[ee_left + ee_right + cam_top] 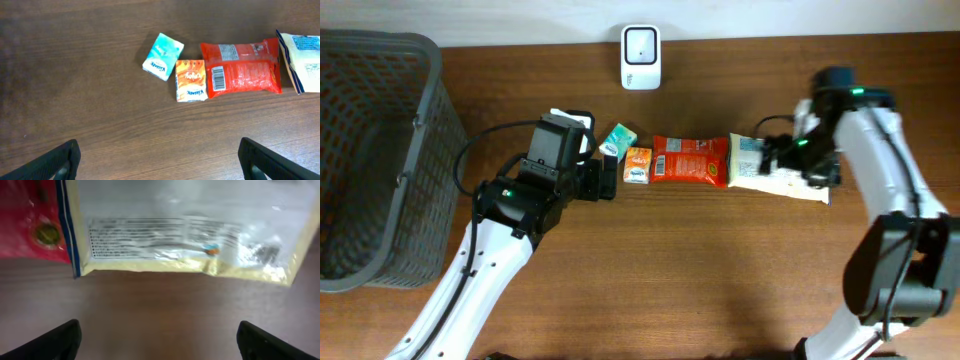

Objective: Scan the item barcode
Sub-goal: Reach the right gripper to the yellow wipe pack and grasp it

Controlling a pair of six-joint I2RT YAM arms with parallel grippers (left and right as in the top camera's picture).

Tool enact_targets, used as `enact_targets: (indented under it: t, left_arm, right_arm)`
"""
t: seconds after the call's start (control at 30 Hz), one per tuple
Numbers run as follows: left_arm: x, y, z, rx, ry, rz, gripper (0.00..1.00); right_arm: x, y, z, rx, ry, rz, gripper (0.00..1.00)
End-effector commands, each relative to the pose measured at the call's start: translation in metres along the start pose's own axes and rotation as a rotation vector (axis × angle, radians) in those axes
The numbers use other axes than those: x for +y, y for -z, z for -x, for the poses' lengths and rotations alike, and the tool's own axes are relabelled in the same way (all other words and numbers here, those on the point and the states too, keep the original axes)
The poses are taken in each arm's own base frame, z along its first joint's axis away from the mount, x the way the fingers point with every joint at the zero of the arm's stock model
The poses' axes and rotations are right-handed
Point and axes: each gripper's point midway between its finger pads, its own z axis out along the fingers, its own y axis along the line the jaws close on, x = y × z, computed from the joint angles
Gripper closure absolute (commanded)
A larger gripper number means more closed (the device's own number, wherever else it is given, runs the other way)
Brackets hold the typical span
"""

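Scanning has not started, as far as you can see. All four items lie flat on the brown wooden counter (700, 270) in a row, and the small white scanner box (641, 57) stands at the far edge, well apart from them. No item is lifted.

Both sets of jaws are wide open and hold nothing. Your left jaws sit just beside the teal tissue pack (163, 56). Your right jaws hang over the pale yellow see-through bag (190, 235) at the other end of the row.

I think that yellow bag is the one to pick first, but you cannot be sure. Its printed side faces up, and its long side runs along the row. I cannot make out a barcode on it.

Next to it, the red foil bag (240, 67) also lies long-ways along the row. Its barcode (218, 79) faces up, at the end touching the small orange pack (190, 80).

Left to do: grab, lift, turn the code to the scanner.
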Motion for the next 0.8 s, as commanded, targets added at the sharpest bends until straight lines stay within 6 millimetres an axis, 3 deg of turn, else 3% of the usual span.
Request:
enact_targets:
  t: [0.0, 0.13, 0.23, 0.3, 0.47, 0.6, 0.77]
  left_arm:
    - [-0.003, 0.0, 0.001, -0.001, 0.0, -0.014, 0.01]
    - [-0.003, 0.0, 0.001, -0.001, 0.0, -0.014, 0.01]
    - [-0.003, 0.0, 0.001, -0.001, 0.0, -0.014, 0.01]
    - [-0.003, 0.0, 0.001, -0.001, 0.0, -0.014, 0.01]
    - [-0.003, 0.0, 0.001, -0.001, 0.0, -0.014, 0.01]
    - [-0.003, 0.0, 0.001, -0.001, 0.0, -0.014, 0.01]
    - [-0.003, 0.0, 0.001, 0.0, 0.0, -0.014, 0.01]
  right_arm:
    - [0.024, -0.001, 0.004, -0.069, 0.245, -0.258, 0.01]
    - [0.057, 0.004, 0.018, -0.209, 0.338, -0.426, 0.02]
    - [0.073, -0.007, 0.012, -0.212, 0.378, -0.469, 0.01]
    - [0.068, -0.027, 0.008, -0.181, 0.387, -0.494, 0.01]
    - [0.049, -0.054, 0.013, -0.19, 0.41, -0.587, 0.01]
    - [0.033, -0.059, 0.025, -0.231, 0.409, -0.718, 0.01]
    - [0.025, -0.071, 0.027, -0.25, 0.391, -0.737, 0.01]
